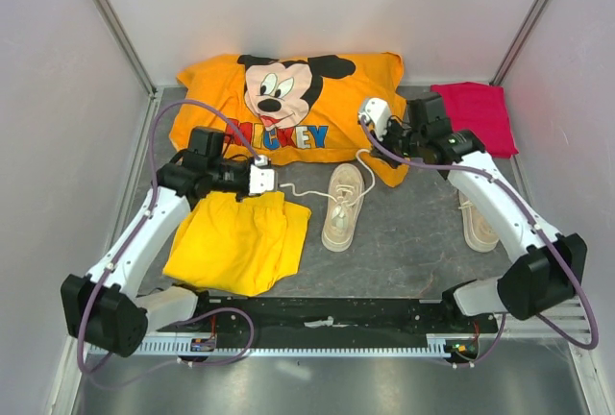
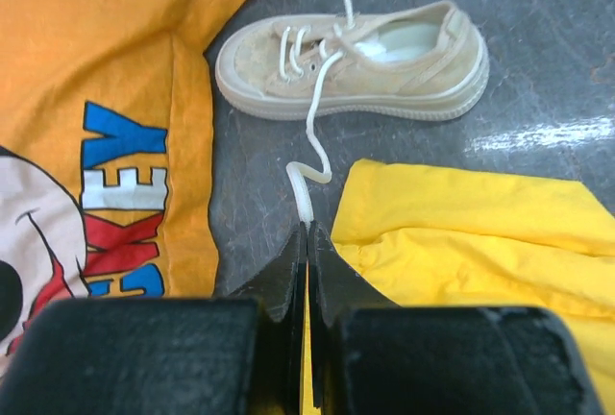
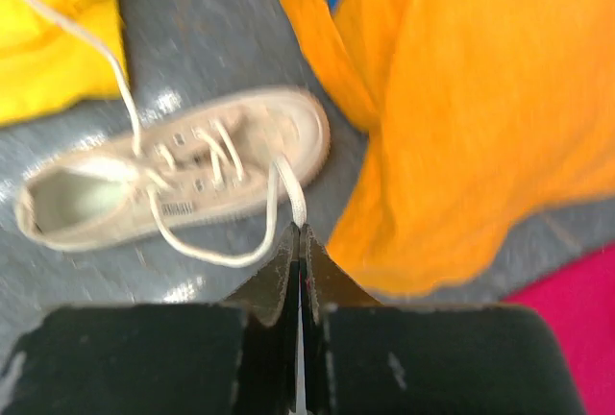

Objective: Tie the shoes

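While clamped on laces, left gripper over yellow shorts, right gripper beside orange shirt

Ahead of the left gripper jaws, the shoe: cream woven cloth upper, matt, slightly coarse; sole band pale, smooth, rubber-like; lace running into those jaws: thin white cord, matt; shorts right of them: thin yellow cloth, smooth, creased; shirt left of them: orange knit cloth, matt, flat colour print; worktop: grey, mottled, stone-like, faintly glossy with glare patches; jaws on both arms: black plastic, matt, lightly scuffed; cloth right of the right gripper jaws: red, matt.
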